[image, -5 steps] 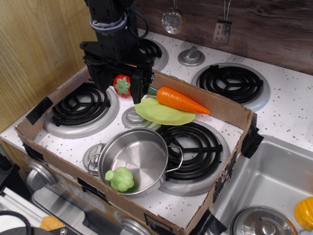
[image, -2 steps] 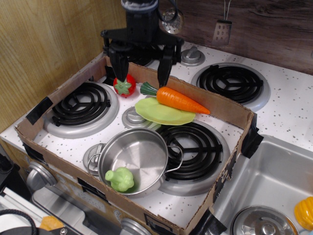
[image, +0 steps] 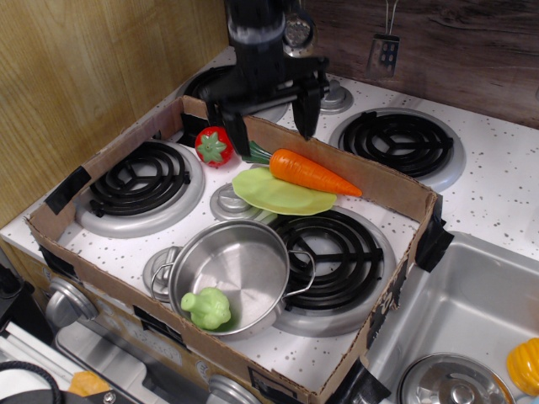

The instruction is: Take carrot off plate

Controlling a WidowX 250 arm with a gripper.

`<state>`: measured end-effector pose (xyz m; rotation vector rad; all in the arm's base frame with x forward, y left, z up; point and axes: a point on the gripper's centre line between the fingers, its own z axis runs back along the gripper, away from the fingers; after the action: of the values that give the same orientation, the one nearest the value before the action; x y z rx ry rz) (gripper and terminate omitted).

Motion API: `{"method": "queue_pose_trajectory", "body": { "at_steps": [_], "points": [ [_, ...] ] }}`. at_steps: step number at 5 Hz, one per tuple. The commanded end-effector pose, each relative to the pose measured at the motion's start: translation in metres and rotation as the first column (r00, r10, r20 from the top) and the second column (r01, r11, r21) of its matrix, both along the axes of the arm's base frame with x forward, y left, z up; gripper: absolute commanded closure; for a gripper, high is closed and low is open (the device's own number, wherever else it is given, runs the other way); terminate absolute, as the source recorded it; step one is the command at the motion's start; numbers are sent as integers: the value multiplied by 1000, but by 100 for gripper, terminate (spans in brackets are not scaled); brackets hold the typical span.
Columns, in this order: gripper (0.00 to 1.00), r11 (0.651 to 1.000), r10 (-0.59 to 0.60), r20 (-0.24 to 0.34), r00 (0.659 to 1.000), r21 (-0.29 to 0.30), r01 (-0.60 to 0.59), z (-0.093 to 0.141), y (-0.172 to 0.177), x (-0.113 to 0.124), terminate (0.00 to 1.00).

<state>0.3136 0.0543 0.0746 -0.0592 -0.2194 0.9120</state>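
Hovering above the back edge of the cardboard box [image: 396, 189], the black gripper [image: 268, 122] had its two fingers spread wide and held nothing. One fingertip [image: 233, 139] hung near the red strawberry-like toy [image: 213, 146], the other [image: 305, 120] above the box wall behind the carrot. The carrot [image: 312, 172] lay across the far rim of the lime-green plate [image: 278, 195], its dark green stem [image: 255, 154] pointing toward the gripper and its tip reaching past the plate's right end. The plate sat between the toy stove's burners inside the box. Nearer to me stood a steel pot [image: 232, 273] with a knobbly green toy vegetable [image: 207, 308] inside. A spatula [image: 382, 50] hung on the back wall.
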Motion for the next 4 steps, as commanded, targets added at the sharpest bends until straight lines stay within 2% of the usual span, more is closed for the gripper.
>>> {"method": "queue_pose_trajectory", "body": {
  "at_steps": [1,2,3,4],
  "points": [
    [0,973,228,183,956,2,-233,-12,36,11,0],
    [0,961,270,156,950,11,-275,-19,50,13,0],
    [0,947,321,98,942,-21,-320,-33,58,18,0],
    [0,939,343,83,936,-27,-342,-37,64,23,0]
  ]
}}
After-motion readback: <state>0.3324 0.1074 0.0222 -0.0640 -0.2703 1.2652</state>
